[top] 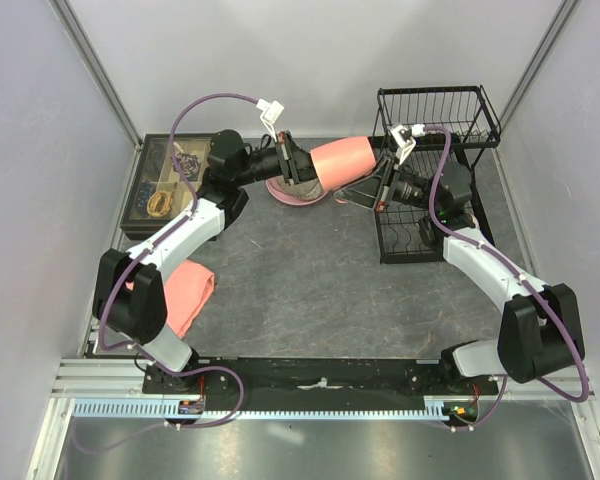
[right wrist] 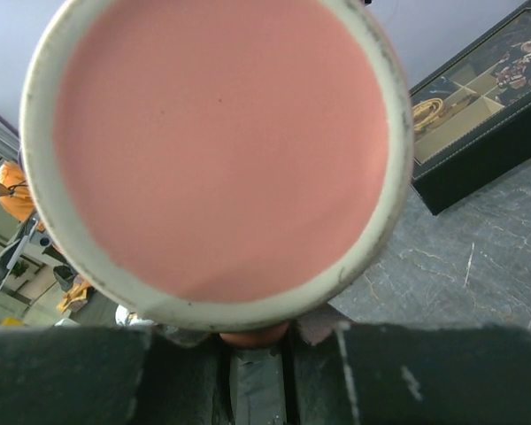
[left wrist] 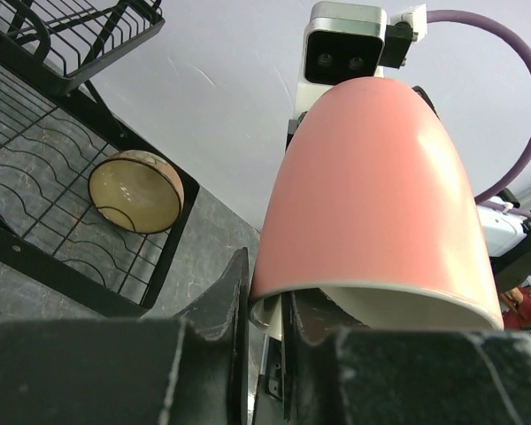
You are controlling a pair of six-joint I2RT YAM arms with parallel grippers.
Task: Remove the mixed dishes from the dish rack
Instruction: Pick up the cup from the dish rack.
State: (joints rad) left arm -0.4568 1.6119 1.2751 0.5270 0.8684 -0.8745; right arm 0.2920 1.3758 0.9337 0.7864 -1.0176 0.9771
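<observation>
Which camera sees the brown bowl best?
The left wrist view: the bowl lies on its side in the dish rack, pale inside facing the camera. In the top view I cannot make it out. The right wrist view misses it; the mug fills that picture.

A dark compartmented tray (top: 150, 182) of small trinkets sits at the far left of the grey, stone-patterned surface (top: 310, 290), close to the wall. A folded salmon-pink cloth (top: 192, 290) lies nearer on the left, apart from the tray. A slotted metal rail (top: 310, 408) runs along the near edge.
</observation>
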